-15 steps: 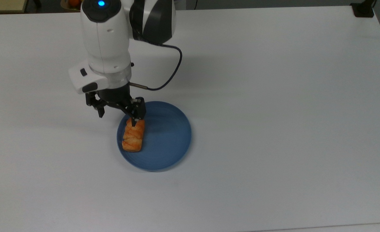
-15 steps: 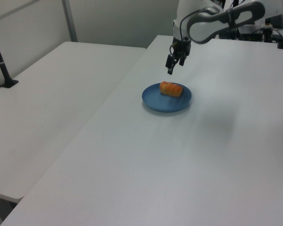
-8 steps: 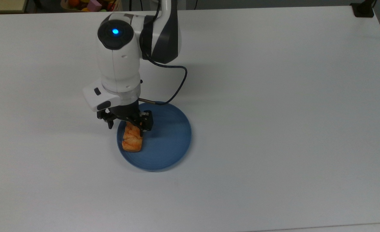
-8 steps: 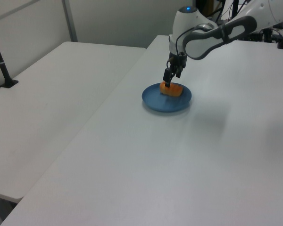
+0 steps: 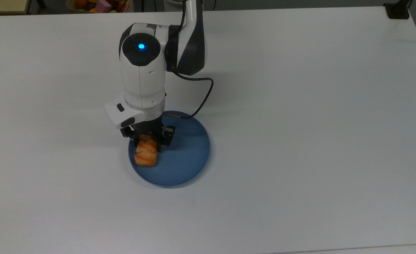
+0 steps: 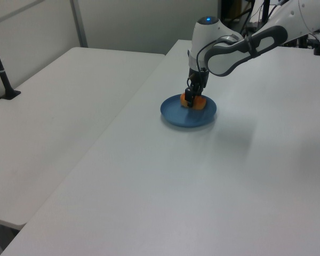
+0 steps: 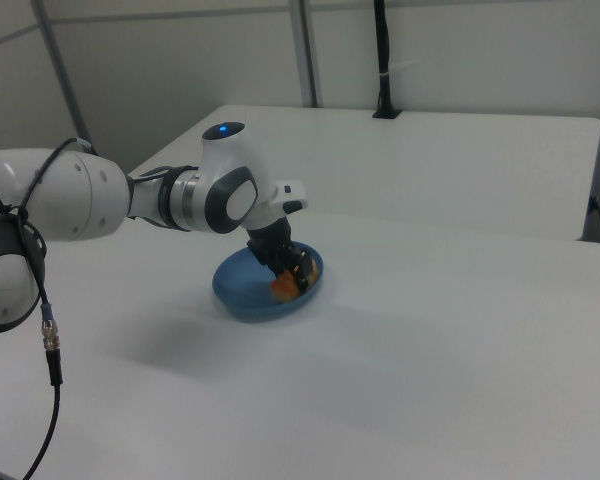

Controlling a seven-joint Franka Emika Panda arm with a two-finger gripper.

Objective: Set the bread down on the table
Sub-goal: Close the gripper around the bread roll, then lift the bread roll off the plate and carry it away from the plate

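The bread (image 5: 146, 155), a small orange-brown loaf, lies on the left part of a round blue plate (image 5: 183, 158) on the white table (image 5: 299, 141). My gripper (image 5: 147, 143) is down at the plate, open, with one black finger on each side of the loaf's far end. The left view has the gripper (image 6: 190, 100) low over the bread (image 6: 200, 102) on the plate (image 6: 186, 116). In the right view the gripper (image 7: 288, 275) reaches into the plate (image 7: 242, 295) beside the bread (image 7: 283, 288).
A black cable (image 5: 200, 102) loops from the wrist over the plate's far rim. A black clamp (image 5: 398, 10) sits at the top view's far right corner. Coloured toys (image 5: 98, 4) lie beyond the far edge. A second white table (image 6: 53, 106) stands at the left view's left.
The arm has come down and towards the top view's right, from above the plate's far-left rim to the bread. The fingers now straddle the loaf. The bread has not moved.
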